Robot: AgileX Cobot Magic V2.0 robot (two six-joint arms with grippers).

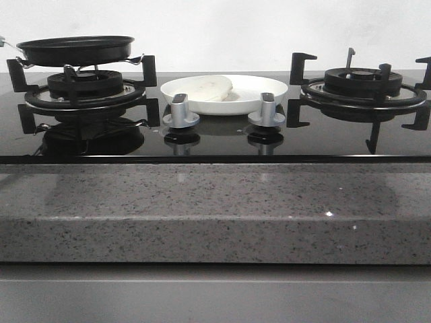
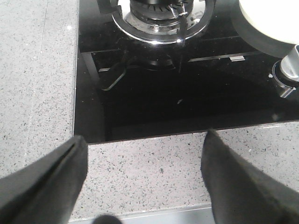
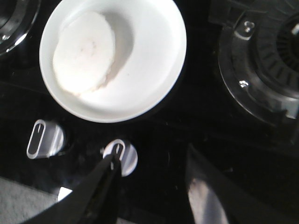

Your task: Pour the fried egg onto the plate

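Observation:
The white plate [image 1: 259,86] sits on the black hob between the two burners. The fried egg [image 1: 207,88] lies in its left half, pale underside up, with no yolk showing. The right wrist view shows the plate [image 3: 154,51] and the egg [image 3: 84,51] from above. The black frying pan [image 1: 75,48] rests on the left burner. Neither gripper shows in the front view. My left gripper [image 2: 142,144] is open and empty over the speckled counter at the hob's front edge. My right gripper [image 3: 152,156] is open and empty above the hob near the right knob [image 3: 120,156].
Two silver knobs [image 1: 180,111] [image 1: 267,111] stand in front of the plate. The right burner [image 1: 363,84] has a black grate. The left burner [image 2: 159,18] shows in the left wrist view. A speckled stone counter [image 1: 215,208] runs along the front.

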